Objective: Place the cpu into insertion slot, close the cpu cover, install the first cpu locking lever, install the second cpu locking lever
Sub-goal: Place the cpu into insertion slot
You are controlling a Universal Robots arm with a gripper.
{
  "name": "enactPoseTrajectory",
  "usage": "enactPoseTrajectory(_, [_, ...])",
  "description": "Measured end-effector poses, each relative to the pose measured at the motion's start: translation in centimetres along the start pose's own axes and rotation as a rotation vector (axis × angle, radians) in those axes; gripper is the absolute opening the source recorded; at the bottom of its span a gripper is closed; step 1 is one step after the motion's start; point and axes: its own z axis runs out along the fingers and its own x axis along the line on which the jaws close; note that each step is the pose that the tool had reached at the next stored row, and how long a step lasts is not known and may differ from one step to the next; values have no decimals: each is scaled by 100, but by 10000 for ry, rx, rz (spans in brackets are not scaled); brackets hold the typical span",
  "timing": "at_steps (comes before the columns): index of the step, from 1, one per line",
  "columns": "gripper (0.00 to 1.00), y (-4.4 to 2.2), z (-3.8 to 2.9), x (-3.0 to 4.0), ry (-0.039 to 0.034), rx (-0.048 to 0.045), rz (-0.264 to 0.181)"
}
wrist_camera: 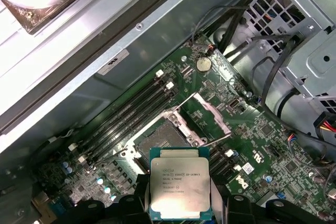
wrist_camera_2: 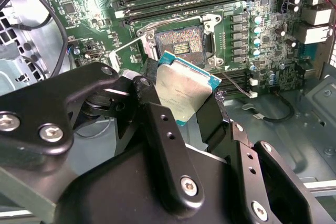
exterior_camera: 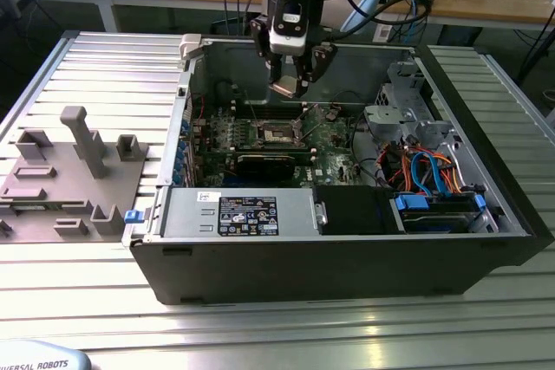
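My gripper [exterior_camera: 290,84] hangs inside the open computer case, shut on the cpu [wrist_camera_2: 184,90], a flat square chip with a dull silver top. The chip sits between the black fingers [wrist_camera_2: 152,108] and is held above the board, its printed top also facing the first wrist view [wrist_camera: 180,187]. Below it lies the insertion slot [wrist_camera: 164,136], a dark square socket whose contact field is bare [wrist_camera_2: 181,43]. The cpu cover [wrist_camera: 208,113], a silver frame with a square window, stands swung open beside the socket. A thin wire lever [wrist_camera: 220,139] sticks out next to it.
Long memory slots [wrist_camera: 131,111] run along one side of the socket. A black card [exterior_camera: 269,162] lies in front of it. A drive cage [exterior_camera: 395,110] with coloured cables [exterior_camera: 425,166] is at the exterior view's right, and a grey fixture [exterior_camera: 78,171] stands outside at its left.
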Motion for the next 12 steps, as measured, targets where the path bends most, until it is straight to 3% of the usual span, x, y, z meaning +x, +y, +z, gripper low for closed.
enactPoseTrajectory(12, [54,0,0,0,-12,-2,262])
